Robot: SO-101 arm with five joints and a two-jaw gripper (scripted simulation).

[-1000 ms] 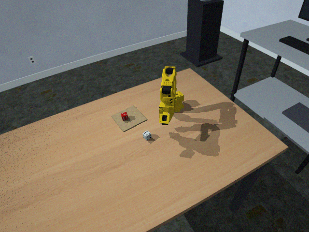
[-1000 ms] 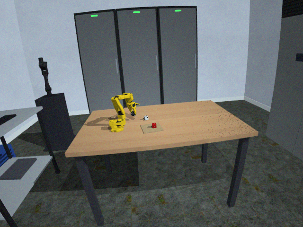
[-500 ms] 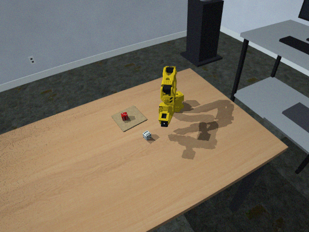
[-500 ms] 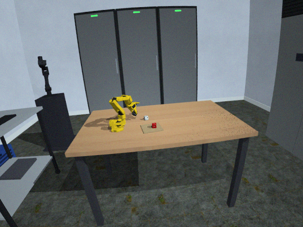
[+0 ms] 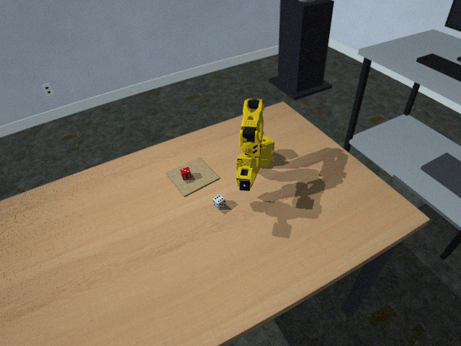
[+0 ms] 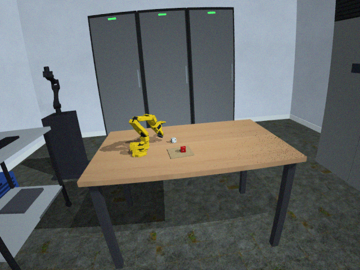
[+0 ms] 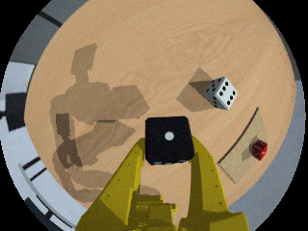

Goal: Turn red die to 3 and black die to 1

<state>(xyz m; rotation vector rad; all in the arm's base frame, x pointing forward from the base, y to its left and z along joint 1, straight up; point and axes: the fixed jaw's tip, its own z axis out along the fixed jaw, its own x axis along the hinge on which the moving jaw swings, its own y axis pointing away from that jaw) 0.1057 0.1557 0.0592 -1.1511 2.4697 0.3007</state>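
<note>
Gripper (image 7: 168, 154) clamped on black die (image 7: 168, 141), jaws narrow, die lifted off the wooden table (image 5: 112, 260), one-pip face toward the wrist camera. Grey wall, dark floor, grey cabinets (image 6: 162, 66) behind. Red die (image 5: 185, 173) sits on the tan mat (image 5: 201, 180), mid-table toward the far edge, apart from the claw. White die (image 5: 218, 201) on bare wood between mat and gripper.
</note>
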